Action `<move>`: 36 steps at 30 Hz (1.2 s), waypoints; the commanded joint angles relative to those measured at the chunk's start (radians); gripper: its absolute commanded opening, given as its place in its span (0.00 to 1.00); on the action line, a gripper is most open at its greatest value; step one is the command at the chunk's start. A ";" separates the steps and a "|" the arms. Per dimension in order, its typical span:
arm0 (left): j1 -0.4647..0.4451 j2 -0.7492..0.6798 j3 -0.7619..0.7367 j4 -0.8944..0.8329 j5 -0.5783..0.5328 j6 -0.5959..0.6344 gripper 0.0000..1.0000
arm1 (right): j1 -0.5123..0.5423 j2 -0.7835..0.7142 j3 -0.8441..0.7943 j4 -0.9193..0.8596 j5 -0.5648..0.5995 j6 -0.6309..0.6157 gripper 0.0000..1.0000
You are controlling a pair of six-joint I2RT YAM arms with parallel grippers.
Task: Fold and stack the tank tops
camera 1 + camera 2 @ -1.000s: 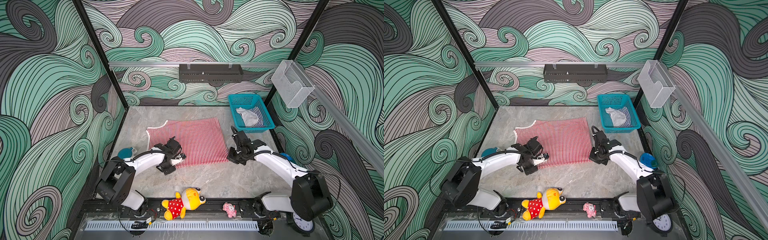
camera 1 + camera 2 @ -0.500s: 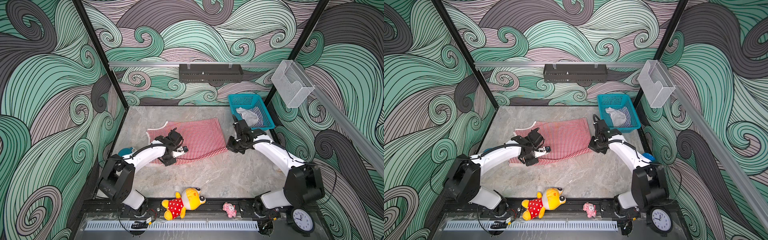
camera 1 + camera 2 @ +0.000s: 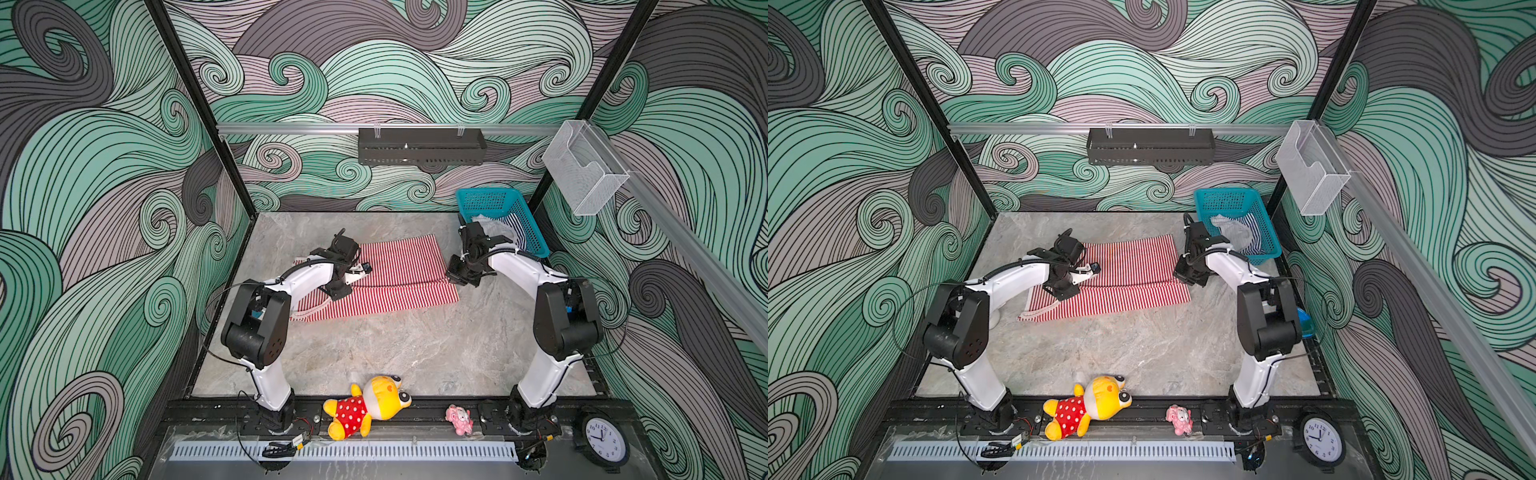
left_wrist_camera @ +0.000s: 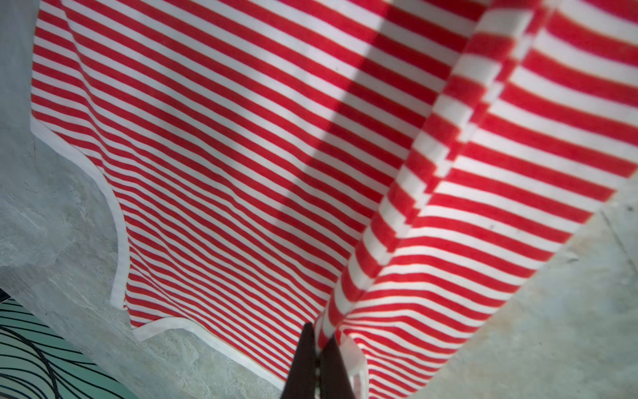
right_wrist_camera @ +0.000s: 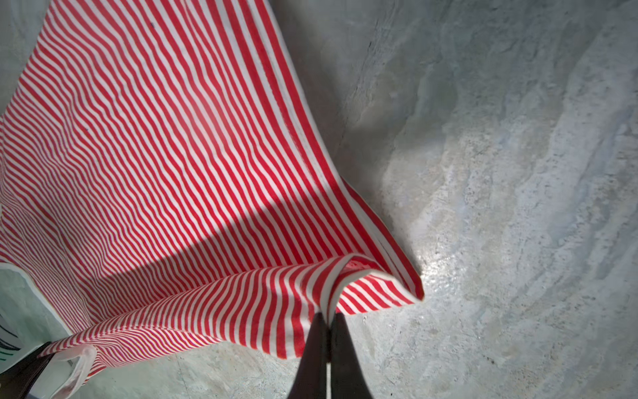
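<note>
Pinching the red-and-white tank top [image 3: 390, 291] at both ends, I have my left jaws clenched on a raised ridge of its striped cloth close to the white trim [image 4: 119, 241] of the shoulder end, and my right jaws clenched on a doubled-over corner [image 5: 359, 276] at the hem end. In both top views the top lies on the grey marbled tabletop [image 3: 415, 349], toward the far side and a little left of centre, shoulders to the left and hem to the right. Its near strip lies flat, while the cloth between my two grips is lifted into a fold running left to right across its middle. My left arm [image 3: 303, 278] reaches in from the near left and my right arm [image 3: 523, 270] from the near right. The navy-and-white tank top [image 3: 1254, 235] sits crumpled inside the teal basket [image 3: 1225, 199] at the far right corner, just past my right wrist. Along the near edge, well apart from the cloth, lie a yellow plush toy [image 3: 370, 405] in a red dotted dress, a small pink toy [image 3: 459, 419] and a round clock [image 3: 601, 434].
</note>
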 commanded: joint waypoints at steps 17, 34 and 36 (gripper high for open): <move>0.055 -0.064 -0.067 0.053 -0.217 -0.227 0.35 | 0.064 -0.012 -0.044 0.093 0.013 -0.039 0.40; 0.079 -0.055 -0.293 0.025 -0.247 -0.280 0.32 | 0.121 0.070 -0.146 0.085 0.075 -0.040 0.34; 0.084 -0.030 -0.288 0.002 -0.253 -0.279 0.31 | 0.132 0.050 -0.188 0.085 0.082 -0.028 0.35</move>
